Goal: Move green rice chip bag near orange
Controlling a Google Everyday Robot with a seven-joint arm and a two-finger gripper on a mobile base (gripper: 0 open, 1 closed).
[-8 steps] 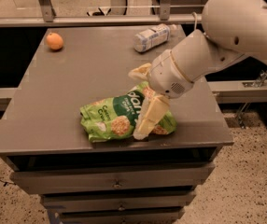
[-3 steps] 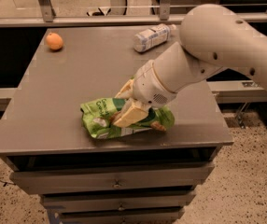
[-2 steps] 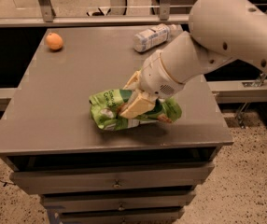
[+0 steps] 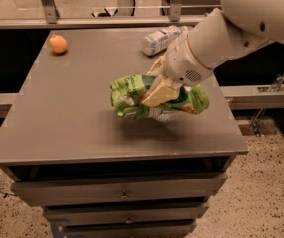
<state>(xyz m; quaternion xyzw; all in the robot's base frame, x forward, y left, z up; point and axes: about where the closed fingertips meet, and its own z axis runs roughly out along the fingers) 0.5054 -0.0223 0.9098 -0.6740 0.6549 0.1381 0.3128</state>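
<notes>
The green rice chip bag [image 4: 132, 97] is crinkly light green and hangs lifted a little above the grey table [image 4: 67, 118], right of its middle, with a shadow under it. My gripper [image 4: 158, 86] comes in from the upper right and is shut on the bag, its cream fingers [image 4: 161, 92] pinching the bag's middle. The orange [image 4: 58, 43] is small and round and sits at the table's far left corner, well away from the bag.
A white plastic bottle [image 4: 161, 38] lies on its side at the table's far edge, just behind my arm. A metal rail and posts [image 4: 46, 6] run behind the table. Drawers [image 4: 122, 192] sit under the tabletop.
My gripper closed on the bag and lifted it off the tabletop. The bag has risen and shifted slightly right and away from the front edge.
</notes>
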